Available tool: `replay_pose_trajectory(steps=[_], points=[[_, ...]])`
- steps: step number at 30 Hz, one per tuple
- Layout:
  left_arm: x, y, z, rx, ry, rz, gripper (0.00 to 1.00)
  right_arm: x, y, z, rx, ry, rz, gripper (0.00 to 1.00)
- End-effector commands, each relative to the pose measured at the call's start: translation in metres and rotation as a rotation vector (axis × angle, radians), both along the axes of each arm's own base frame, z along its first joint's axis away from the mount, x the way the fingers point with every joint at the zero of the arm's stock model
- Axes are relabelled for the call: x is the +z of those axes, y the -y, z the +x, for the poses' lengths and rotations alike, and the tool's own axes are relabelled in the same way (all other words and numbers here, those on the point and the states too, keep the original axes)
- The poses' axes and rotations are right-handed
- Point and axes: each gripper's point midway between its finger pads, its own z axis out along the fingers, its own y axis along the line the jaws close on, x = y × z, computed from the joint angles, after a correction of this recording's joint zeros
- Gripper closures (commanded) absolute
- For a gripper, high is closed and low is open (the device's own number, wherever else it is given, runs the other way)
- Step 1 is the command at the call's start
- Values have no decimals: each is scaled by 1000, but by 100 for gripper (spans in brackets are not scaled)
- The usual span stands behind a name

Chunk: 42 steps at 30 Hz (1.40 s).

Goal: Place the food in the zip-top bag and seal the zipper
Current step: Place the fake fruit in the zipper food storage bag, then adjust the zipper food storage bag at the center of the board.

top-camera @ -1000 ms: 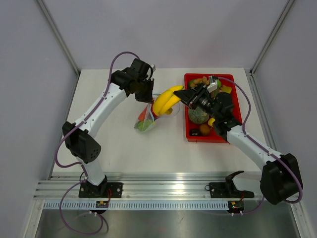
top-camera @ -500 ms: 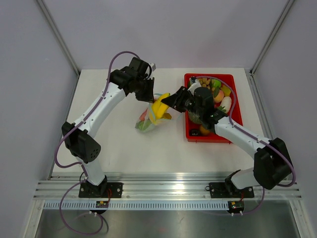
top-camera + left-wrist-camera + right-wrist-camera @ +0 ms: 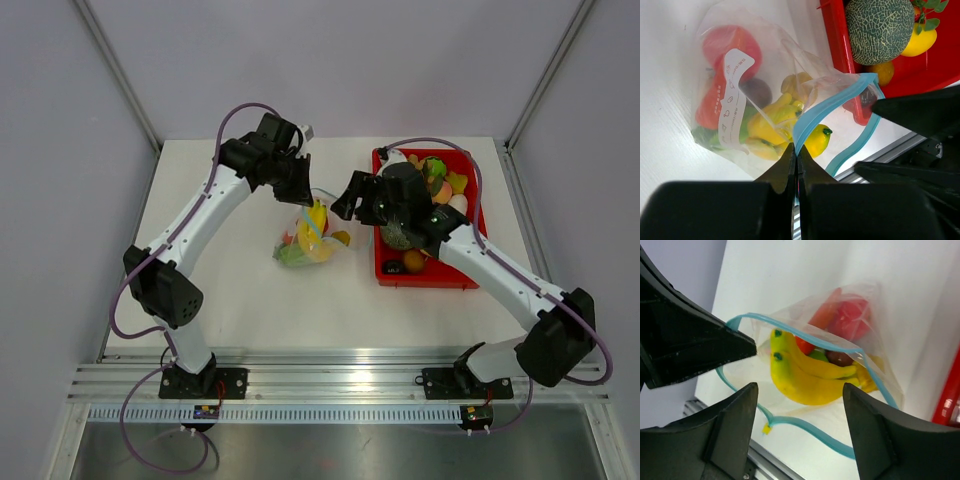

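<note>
Top external view puts my left hand (image 3: 298, 190) at about 11 o'clock of the zip-top bag (image 3: 305, 238), which lies near the middle of the tabletop (image 3: 250, 300). In the left wrist view its fingers are together, clamped on the teal zipper (image 3: 832, 100) at one lip of the mouth. That lip is lifted and the mouth gapes toward my other hand.

The bag is clear, thin and crinkled, with a white printed label on its side, and it slumps around what it holds. Inside I make out the bananas (image 3: 807, 380), yellow with dark green tips, and a red round fruit (image 3: 850, 317) toward the closed end. Something green and something dark sit beneath them.

My right hand (image 3: 799, 392) hovers at the bag's 2 o'clock, fingers apart and holding nothing, with the bananas lying below the gap. Further right, at 3 o'clock, the red tray (image 3: 425, 282) holds the melon (image 3: 398, 236) and other small pieces.

My worry is the bananas. Their tips lie right at the mouth, close under the zipper, so they could slide out, or sit across the strip and stop it closing. I pinch only one lip, so a tug could tip the soft bag and spill it. The bag looks rather full already, and the melon may not fit.
</note>
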Motion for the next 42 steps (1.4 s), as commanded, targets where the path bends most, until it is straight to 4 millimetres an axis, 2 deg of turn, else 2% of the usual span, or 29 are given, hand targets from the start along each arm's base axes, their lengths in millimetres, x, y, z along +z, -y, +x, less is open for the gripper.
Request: replay_pose_trajectory(steps=[1, 3, 4, 6, 9, 13, 14, 16, 17, 19, 20, 21, 23, 24, 26, 27, 28, 30, 31, 33, 34, 36, 38, 39, 40, 41, 42], points=[[25, 6, 11, -5, 67, -72, 100, 22, 36, -5, -94, 71, -105, 27], [26, 5, 12, -4, 68, -74, 100, 14, 45, -7, -130, 48, -128, 33], [26, 5, 11, -2, 68, -74, 100, 3, 52, -9, -154, 17, -160, 36], [26, 4, 13, -3, 69, -74, 100, -12, 55, -12, -176, -35, -178, 36], [24, 3, 12, -2, 66, -71, 100, -37, 55, -18, -184, -117, -186, 31], [25, 1, 12, 1, 67, -69, 100, -66, 47, -29, -167, -215, -159, 32], [26, 1, 11, 1, 70, -71, 100, -72, 43, -30, -163, -239, -144, 41], [27, -1, 11, 5, 71, -70, 100, -81, 34, -32, -133, -256, -105, 51], [27, -2, 11, 6, 74, -65, 100, -85, 33, -31, -137, -265, -104, 68], [27, -7, 10, 14, 74, -60, 100, -74, 23, -29, -105, -253, -72, 90], [27, -9, 10, 16, 77, -56, 100, -68, 21, -25, -95, -236, -78, 97], [30, -10, 10, 18, 83, -57, 100, -44, 16, -18, -83, -193, -57, 100], [33, -20, 14, 55, 108, -17, 100, -17, 9, -10, -53, -127, -52, 100], [37, -23, 12, 58, 115, -8, 100, 17, 1, -3, -28, -71, -15, 100], [57, -21, 12, 47, 155, -37, 100, 37, -8, 2, 2, -32, -15, 100], [65, -20, 10, 40, 168, -53, 100, 56, -13, 6, 11, 1, 10, 100], [76, -18, 8, 32, 192, -75, 100, 53, -18, 10, 13, -10, 16, 100], [80, -13, 5, 14, 193, -106, 100, 46, -26, 14, 20, -24, 33, 100], [78, -9, 3, 8, 185, -117, 100, 28, -30, 20, 10, -62, 24, 100], [52, 0, -3, -24, 116, -115, 100, -5, -33, 24, -7, -124, -6, 100], [43, 5, -4, -35, 100, -115, 100, -33, -35, 28, -18, -180, -41, 100], [10, 8, -9, -42, 11, -88, 100, -59, -33, 25, -27, -249, -83, 100], [-2, 6, -10, -48, -14, -68, 100, -62, -32, 23, -38, -266, -74, 100], [1, 5, -10, -49, -6, -66, 100, -59, -31, 23, -46, -251, -63, 100], [6, 5, -9, -53, 13, -67, 100, -44, -29, 23, -50, -216, -47, 100], [14, 4, -7, -54, 35, -74, 100, -37, -25, 23, -56, -197, -51, 100], [31, 5, -6, -57, 70, -93, 100, -26, -20, 25, -73, -173, -62, 100]])
